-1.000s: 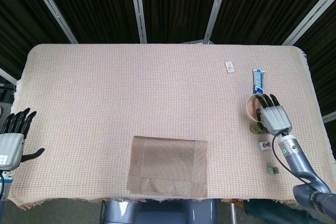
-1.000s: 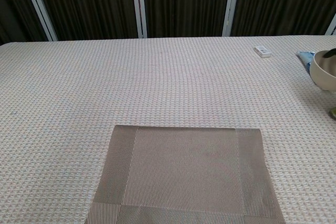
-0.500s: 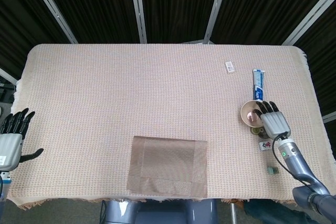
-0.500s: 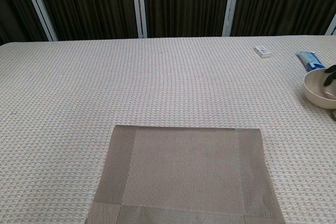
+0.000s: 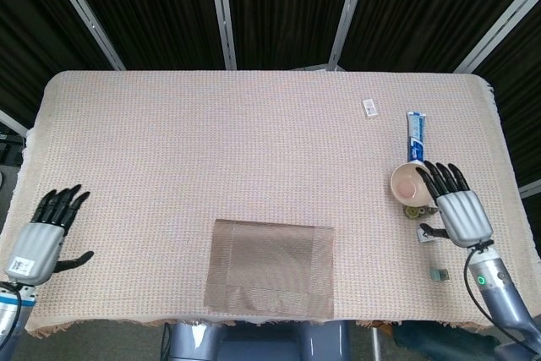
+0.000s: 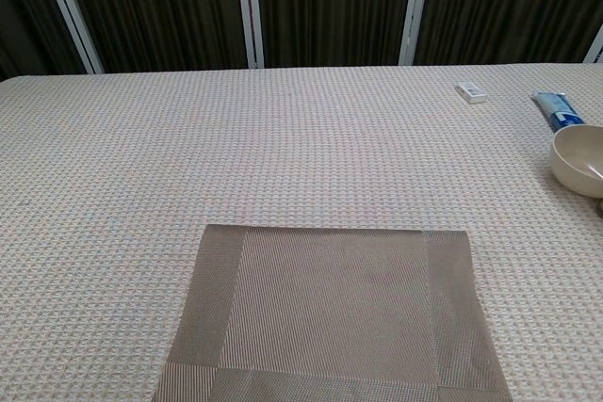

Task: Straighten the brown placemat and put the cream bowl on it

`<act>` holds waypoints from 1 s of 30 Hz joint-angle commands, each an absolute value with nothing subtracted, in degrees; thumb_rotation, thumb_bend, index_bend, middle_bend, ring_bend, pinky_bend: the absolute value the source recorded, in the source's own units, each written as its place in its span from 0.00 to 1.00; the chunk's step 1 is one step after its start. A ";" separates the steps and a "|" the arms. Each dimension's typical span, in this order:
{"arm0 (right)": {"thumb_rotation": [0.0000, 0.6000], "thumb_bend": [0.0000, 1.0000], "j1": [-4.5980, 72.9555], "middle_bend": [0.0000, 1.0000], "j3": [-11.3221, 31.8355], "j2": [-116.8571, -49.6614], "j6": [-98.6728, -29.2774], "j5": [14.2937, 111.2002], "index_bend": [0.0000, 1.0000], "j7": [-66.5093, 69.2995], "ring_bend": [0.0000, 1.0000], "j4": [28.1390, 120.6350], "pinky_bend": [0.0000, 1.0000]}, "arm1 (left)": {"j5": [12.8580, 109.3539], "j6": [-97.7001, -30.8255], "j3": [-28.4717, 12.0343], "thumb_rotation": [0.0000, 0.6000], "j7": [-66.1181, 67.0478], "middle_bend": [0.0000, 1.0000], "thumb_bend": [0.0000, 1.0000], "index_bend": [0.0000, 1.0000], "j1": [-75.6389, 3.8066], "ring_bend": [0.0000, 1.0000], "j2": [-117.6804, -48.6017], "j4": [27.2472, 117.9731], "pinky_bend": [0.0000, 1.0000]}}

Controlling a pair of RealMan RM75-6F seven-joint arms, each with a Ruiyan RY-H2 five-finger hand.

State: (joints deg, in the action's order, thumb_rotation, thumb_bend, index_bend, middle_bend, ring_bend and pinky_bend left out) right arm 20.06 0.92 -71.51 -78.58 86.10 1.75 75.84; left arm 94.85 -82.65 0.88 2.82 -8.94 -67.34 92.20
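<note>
Fingers of both hands (image 5: 457,209) (image 5: 44,234) spread, holding nothing; cream bowl (image 5: 407,183) beside right.

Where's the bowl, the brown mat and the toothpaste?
cream bowl (image 5: 408,182), head view, on its inside bottom.
brown placemat (image 5: 270,265), head view, on its middle panel.
toothpaste tube (image 5: 415,134), head view, on its blue middle.

My surface (image 5: 211,141) wears a pale woven cloth. Behind it I see dark curtains (image 6: 330,7), crossed by slim white poles (image 6: 247,7).
</note>
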 commanded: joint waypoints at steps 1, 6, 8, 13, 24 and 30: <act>1.00 0.00 16.38 0.00 -0.27 -69.65 -83.83 88.95 0.00 -0.62 0.00 79.95 0.00 | 105.00 -80.72 5.09 1.00 2.98 0.00 0.01 0.00 -12.03 0.00 -69.57 91.88 0.00; 1.00 0.00 13.85 0.00 -1.06 -70.07 -87.43 90.61 0.00 -3.40 0.00 82.35 0.00 | 112.39 -76.57 7.33 1.00 3.33 0.00 0.06 0.13 -16.16 0.00 -74.86 88.69 0.00; 1.00 0.00 12.88 0.00 -1.03 -70.58 -89.01 91.08 0.00 -4.62 0.00 82.37 0.00 | 114.89 -74.98 8.14 1.00 2.41 0.00 0.10 0.21 -17.96 0.00 -77.42 86.63 0.00; 1.00 0.00 11.57 0.00 -0.73 -71.84 -90.46 91.12 0.00 -5.23 0.00 81.01 0.00 | 117.91 -72.24 9.10 1.00 1.30 0.00 0.15 0.34 -21.03 0.00 -82.22 82.49 0.00; 1.00 0.00 10.99 0.00 0.63 -71.55 -89.92 89.94 0.00 -2.34 0.00 78.51 0.00 | 118.53 -70.50 10.47 1.00 1.81 0.00 0.25 0.40 -22.58 0.00 -88.99 75.90 0.00; 1.00 0.00 10.94 0.00 1.11 -71.33 -89.73 90.30 0.00 -1.95 0.00 78.55 0.00 | 117.53 -70.84 10.93 1.00 2.13 0.00 0.26 0.39 -22.56 0.00 -91.44 72.13 0.00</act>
